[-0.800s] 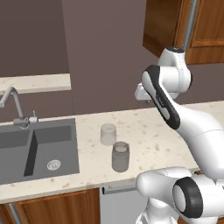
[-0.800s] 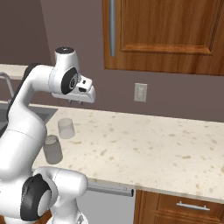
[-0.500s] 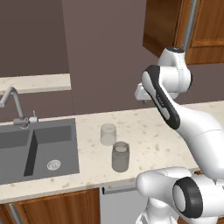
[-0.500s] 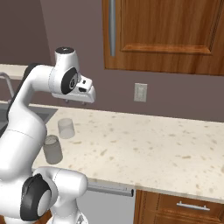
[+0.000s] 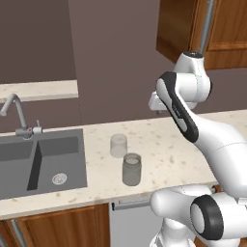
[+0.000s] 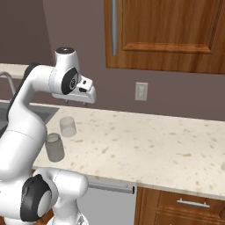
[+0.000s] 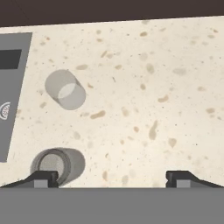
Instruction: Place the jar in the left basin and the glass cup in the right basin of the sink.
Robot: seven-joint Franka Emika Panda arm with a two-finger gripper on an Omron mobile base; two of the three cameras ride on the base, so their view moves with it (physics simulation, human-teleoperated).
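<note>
Hanging high above the counter (image 7: 144, 87) with jaws spread wide and nothing between them: the gripper (image 7: 112, 178), fingertips (image 7: 43, 178) far apart at the bottom of the hand view. Seen from the right base view, the gripper (image 6: 74, 101) points straight down, well clear of the stone.

Standing upright below and off toward the left fingertip: the jar (image 7: 56, 165), long axis vertical, pale top facing up at the camera so that mostly the round mouth and a short stretch of smoky wall show. Also upright, farther from the hand on the same side: the glass cup (image 7: 65, 89), open end up, axis vertical, clear of the jar with bare counter between. From the left base view, jar (image 5: 131, 169) nearer the counter's front edge, glass cup (image 5: 118, 145) just behind it toward the wall.

Lying beyond both, away from the hand on the left: the sink (image 5: 9, 178), dark and sunk in the counter, the right basin (image 5: 60, 161) with its round drain closest to the cup, the left basin (image 5: 14, 154) past the divider, possibly with a rack though too dim to tell. Rising at the back rim: a curved tap (image 5: 17, 113).
</note>
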